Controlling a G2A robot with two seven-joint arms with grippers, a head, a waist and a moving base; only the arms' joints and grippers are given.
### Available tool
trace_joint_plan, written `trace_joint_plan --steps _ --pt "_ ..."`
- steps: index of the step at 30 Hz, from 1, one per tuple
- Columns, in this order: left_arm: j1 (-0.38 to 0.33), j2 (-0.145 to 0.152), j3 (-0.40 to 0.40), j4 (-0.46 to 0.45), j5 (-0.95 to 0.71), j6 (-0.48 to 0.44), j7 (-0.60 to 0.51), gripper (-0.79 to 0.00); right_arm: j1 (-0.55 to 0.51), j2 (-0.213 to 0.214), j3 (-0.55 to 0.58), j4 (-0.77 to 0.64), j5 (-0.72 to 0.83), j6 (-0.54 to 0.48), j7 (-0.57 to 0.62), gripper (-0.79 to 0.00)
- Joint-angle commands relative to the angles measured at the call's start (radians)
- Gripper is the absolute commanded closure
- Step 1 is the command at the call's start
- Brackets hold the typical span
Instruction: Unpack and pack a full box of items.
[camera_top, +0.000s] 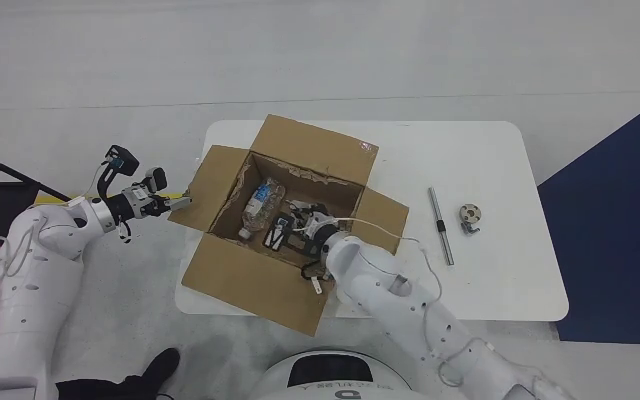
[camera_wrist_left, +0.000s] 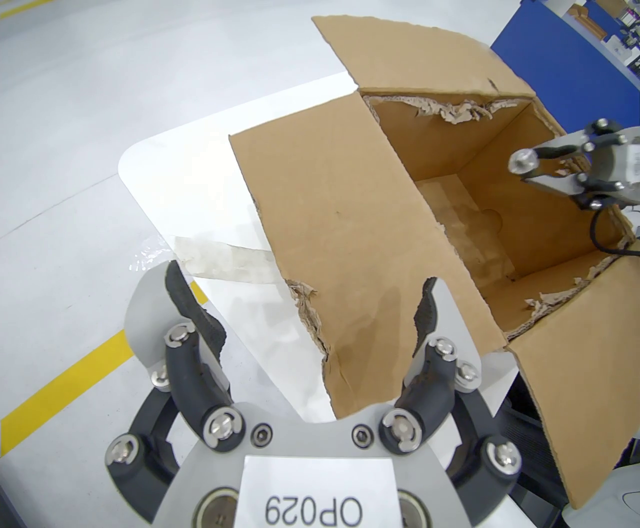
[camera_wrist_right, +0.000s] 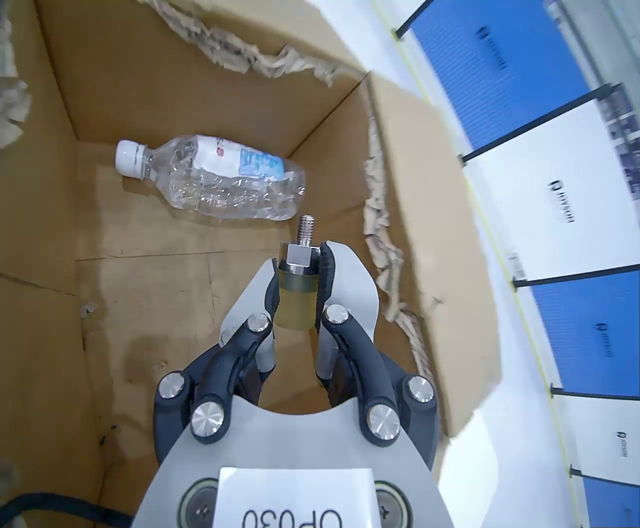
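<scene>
**Right tool down in the box with a stud, left one wide open at the flap**

The cardboard box (camera_top: 250, 280) sits open on the left part of the white tabletop (camera_top: 480, 160). All its flaps are folded out and the rims are pretty ragged and torn. The left flap pokes out past the tabletop's edge, and the near flap hangs over the front edge.

Inside, a crushed clear plastic bottle (camera_wrist_right: 220, 180) lies on its side by the left wall, white cap on. The right tool (camera_wrist_right: 299, 262) is down in the box, clenched on a threaded stud piece (camera_wrist_right: 298, 285). That piece has a yellowish body, a hex nut, and a thread aimed at the bottle's base. It's close to the bottle, but contact can't be told. A torn box wall runs near that tool's side.

The left tool (camera_wrist_left: 300, 290) hangs off the tabletop's left side. Its fingers are spread wide and grip nothing, and the left flap's torn outer edge sits between them.

Well apart from the box, on the right of the tabletop, a metal rod (camera_top: 441, 226) and a small round metal part (camera_top: 469, 216) lie near each other.
</scene>
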Motion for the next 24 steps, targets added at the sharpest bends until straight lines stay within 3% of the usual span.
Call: trace_joint_plan --steps 1,9,12,17,22,24 --pt "0.0 0.0 0.0 0.0 0.0 0.0 0.0 -0.785 -0.011 0.003 0.006 -0.009 -0.011 -0.008 -0.013 0.0" --pt "0.0 0.0 0.0 0.0 0.0 0.0 0.0 -0.785 -0.016 0.003 0.013 -0.004 0.006 0.0 -0.044 0.0" --pt "0.0 0.0 0.0 0.0 0.0 0.0 0.0 -0.785 -0.078 0.025 0.107 -0.01 0.076 0.005 -0.253 0.0" --pt "0.0 0.0 0.0 0.0 0.0 0.0 0.0 -0.785 -0.349 0.085 0.377 -0.079 0.121 0.109 -0.589 0.0" --pt "0.0 0.0 0.0 0.0 0.0 0.0 0.0 -0.785 -0.574 0.11 0.605 -0.082 0.298 0.196 -0.897 0.0" --pt "0.0 0.0 0.0 0.0 0.0 0.0 0.0 -0.785 -0.574 0.11 0.605 -0.082 0.298 0.196 -0.897 0.0"
